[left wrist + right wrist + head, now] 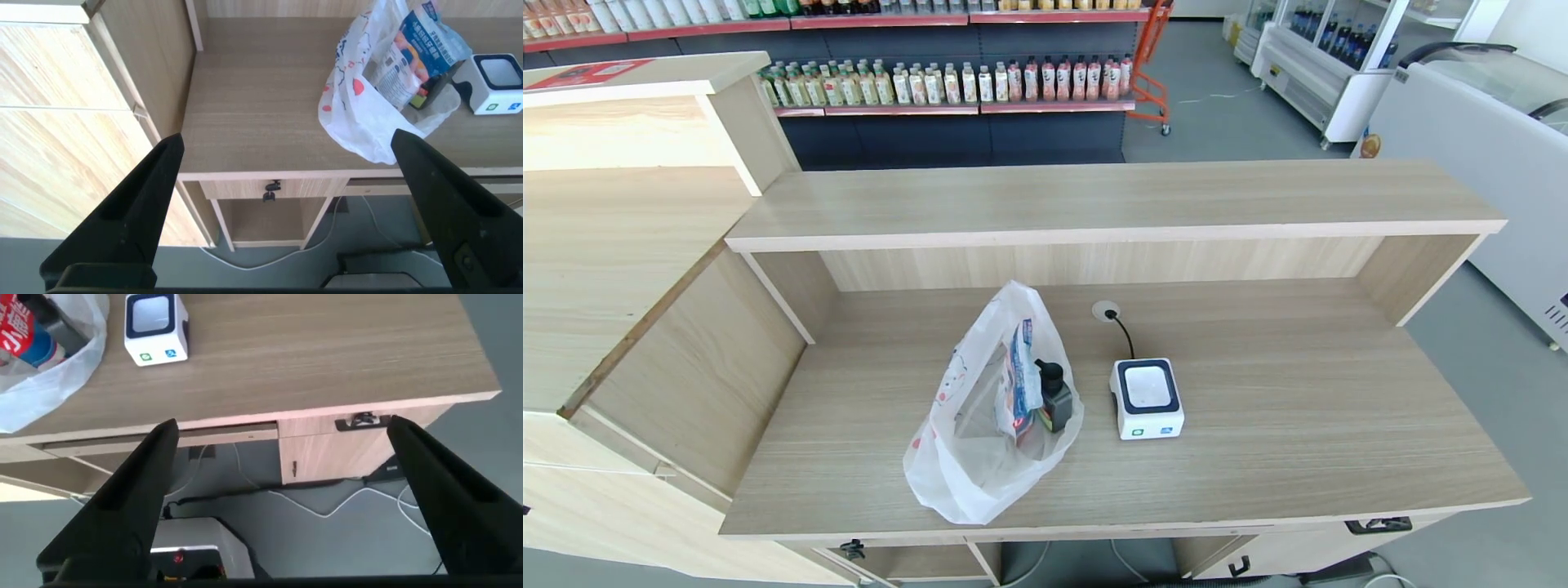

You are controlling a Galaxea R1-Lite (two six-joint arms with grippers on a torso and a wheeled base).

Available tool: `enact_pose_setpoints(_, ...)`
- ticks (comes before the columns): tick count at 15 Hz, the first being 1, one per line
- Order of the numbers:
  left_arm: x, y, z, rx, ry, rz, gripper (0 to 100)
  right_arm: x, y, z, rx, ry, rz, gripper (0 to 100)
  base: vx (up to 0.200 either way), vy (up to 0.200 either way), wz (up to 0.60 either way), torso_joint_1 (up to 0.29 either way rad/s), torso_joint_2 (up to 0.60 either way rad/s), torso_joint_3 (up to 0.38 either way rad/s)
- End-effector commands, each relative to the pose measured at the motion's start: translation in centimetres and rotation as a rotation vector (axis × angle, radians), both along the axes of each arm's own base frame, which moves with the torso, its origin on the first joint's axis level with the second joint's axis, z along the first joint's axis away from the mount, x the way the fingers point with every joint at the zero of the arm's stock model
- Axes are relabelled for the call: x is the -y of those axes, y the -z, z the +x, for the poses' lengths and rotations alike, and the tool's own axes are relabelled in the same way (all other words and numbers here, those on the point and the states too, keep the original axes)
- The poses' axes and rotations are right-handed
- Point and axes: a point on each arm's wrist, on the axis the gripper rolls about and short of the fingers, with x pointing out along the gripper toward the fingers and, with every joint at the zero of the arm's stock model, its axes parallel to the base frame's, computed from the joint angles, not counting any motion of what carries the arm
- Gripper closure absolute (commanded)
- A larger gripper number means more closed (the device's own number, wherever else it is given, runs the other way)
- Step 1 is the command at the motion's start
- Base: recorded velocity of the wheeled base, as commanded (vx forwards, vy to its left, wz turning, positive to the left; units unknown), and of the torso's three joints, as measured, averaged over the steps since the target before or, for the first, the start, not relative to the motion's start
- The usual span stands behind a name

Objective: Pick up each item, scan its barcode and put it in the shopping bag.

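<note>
**passerby_42:** So where was the shopping bag when you looked over?

**counterwatcher:** On the table, a bit left of the middle. It sat at roughly 9 o'clock from the scanner, just beside it with a small gap between them. It was thin see-through white plastic, peaked at the top, with its loose end slumped toward 6 o'clock near the front edge.

**passerby_42:** Anything in it?

**counterwatcher:** Yep, two things I could make out through the plastic. A blue, white and red snack packet was standing up. A dark bottle with a black cap was right against it on the 3 o'clock side.

**passerby_42:** And the arms? Holding something?

**counterwatcher:** Nope. The left tool had its fingers spread wide with nothing between them, off the front edge on the 6 o'clock side, toward the table's left end. The right tool was the same, gaping and empty, off the front edge nearer the right corner.

**passerby_42:** Scanner just sitting there?

**counterwatcher:** Basically. It was a white box with its dark-framed window facing up. A black cable ran off toward 11 o'clock into a round grommet in the tabletop. Beyond the table at 12 o'clock were shelves of drink bottles.
</note>
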Motion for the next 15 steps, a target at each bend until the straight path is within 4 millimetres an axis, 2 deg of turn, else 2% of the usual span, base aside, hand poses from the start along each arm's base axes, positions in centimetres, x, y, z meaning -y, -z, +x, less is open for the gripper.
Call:
enact_pose_setpoints(1,0.00,0.00,0.00,0.001,0.000,0.000,0,-0.02,0.60,-0.98,0.118,0.018,0.002,0,0.000,0.000,0.00,0.000,0.00,0.000)
enact_pose_setpoints(6,0.00,0.00,0.00,0.001,0.000,0.000,0,-0.02,0.60,-0.98,0.118,0.021,0.025,0,0.000,0.000,0.00,0.000,0.00,0.000)
enact_pose_setpoints(7,0.00,0.00,0.00,0.001,0.000,0.000,0,-0.02,0.60,-0.98,0.118,0.021,0.021,100,0.000,0.000,0.00,0.000,0.00,0.000)
enact_pose_setpoints(14,0.00,0.00,0.00,0.000,0.000,-0.003,0,-0.02,0.60,-0.98,0.118,0.023,0.025,100,0.000,0.000,0.00,0.000,0.00,0.000)
enact_pose_setpoints(15,0.00,0.00,0.00,0.001,0.000,0.006,0,-0.02,0.60,-0.98,0.118,0.021,0.025,100,0.000,-0.200,0.00,-0.002,0.00,0.002)
